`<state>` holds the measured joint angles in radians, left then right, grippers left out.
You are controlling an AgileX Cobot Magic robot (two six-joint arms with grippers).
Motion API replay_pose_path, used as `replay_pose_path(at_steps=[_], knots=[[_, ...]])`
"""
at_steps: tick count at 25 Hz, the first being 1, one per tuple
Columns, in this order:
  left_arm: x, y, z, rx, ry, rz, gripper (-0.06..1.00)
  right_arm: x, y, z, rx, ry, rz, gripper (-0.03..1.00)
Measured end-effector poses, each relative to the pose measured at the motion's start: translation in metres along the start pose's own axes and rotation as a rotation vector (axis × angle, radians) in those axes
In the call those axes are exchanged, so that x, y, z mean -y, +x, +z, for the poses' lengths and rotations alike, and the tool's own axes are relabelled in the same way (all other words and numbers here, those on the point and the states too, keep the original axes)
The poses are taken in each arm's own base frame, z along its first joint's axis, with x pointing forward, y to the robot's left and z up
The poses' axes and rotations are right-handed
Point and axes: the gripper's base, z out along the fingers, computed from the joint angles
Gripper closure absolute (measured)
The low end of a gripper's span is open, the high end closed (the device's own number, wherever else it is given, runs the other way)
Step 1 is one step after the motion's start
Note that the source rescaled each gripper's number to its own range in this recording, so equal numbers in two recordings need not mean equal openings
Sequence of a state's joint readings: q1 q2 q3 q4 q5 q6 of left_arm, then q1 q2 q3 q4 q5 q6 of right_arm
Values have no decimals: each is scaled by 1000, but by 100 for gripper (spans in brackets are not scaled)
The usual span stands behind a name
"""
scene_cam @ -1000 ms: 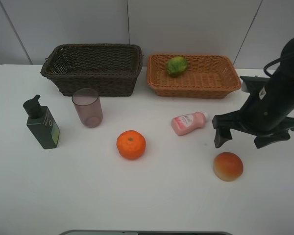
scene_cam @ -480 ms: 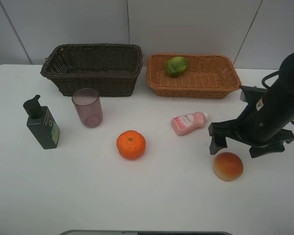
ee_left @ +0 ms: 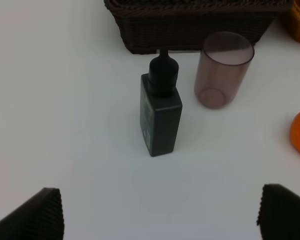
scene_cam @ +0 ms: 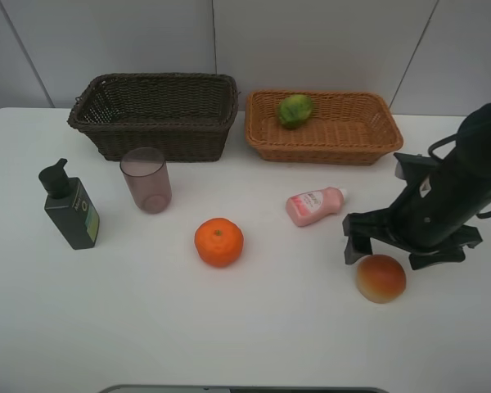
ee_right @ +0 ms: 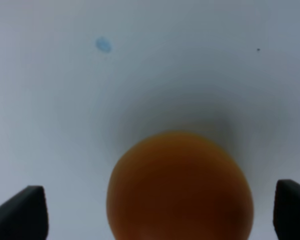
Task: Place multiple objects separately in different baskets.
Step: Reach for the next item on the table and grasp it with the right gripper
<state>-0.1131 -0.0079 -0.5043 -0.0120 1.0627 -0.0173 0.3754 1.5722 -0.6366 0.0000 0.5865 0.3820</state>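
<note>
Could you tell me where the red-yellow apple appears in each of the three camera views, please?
Exterior high: the apple lies on the table at lower right, just below the right pincer.
Left wrist: not in view.
Right wrist: it fills the lower middle.
Shared landmark: the right pincer's fingertips, either side of it.

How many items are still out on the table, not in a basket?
5: dark green pump bottle far left, mauve cup beside it, orange centre, pink lotion bottle, apple-like fruit under the right gripper.

White table (scene_cam: 147, 327) with a small blue mark (ee_right: 103, 45), white wall (scene_cam: 311, 41) behind
</note>
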Motion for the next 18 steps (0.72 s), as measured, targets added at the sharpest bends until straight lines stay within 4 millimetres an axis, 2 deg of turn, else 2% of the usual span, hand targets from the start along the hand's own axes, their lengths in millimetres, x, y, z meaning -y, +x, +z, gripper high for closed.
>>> replay_pose_path(at_steps=[5, 18], knots=[[0, 0, 0, 0, 0, 0, -5, -10, 4, 14, -43, 2, -25, -3], [0, 0, 0, 0, 0, 0, -5, -10, 4, 37, -97, 25, -25, -3]])
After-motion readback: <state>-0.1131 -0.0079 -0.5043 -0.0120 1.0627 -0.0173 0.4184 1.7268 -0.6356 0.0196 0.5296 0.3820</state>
